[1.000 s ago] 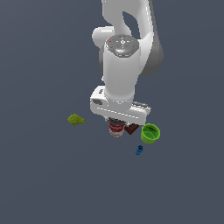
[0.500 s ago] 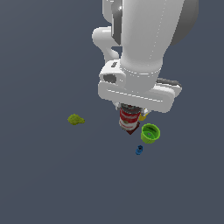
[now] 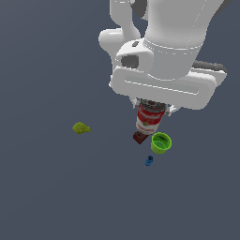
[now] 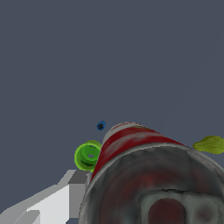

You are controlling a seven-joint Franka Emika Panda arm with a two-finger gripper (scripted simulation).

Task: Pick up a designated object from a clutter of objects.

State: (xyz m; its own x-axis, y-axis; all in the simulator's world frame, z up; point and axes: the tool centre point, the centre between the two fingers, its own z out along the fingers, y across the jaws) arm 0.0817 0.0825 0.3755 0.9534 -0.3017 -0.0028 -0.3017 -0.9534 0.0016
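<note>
The red-and-white can [image 3: 150,119] hangs in the air under the arm's wide white hand, tilted a little, and my gripper [image 3: 152,105] is shut on its upper part. In the wrist view the can [image 4: 144,175] fills the lower right, its grey metal top close to the camera, with one grey finger [image 4: 76,183] pressed against its side. Below it on the floor lie a dark red block [image 3: 139,138], a green cup [image 3: 161,143] and a tiny blue piece [image 3: 149,161]. The yellow cup is out of view.
A yellow-green lump [image 3: 81,127] lies alone toward the exterior view's left. The wrist view also shows the green cup [image 4: 88,155], the blue piece [image 4: 101,126] and the lump [image 4: 211,144] on the dark grey floor. The arm's white body hides the area behind the can.
The can has risen off the floor with the gripper, and the arm has swung nearer the exterior camera, looming larger. The dark red block, formerly beside the can, is left below it.
</note>
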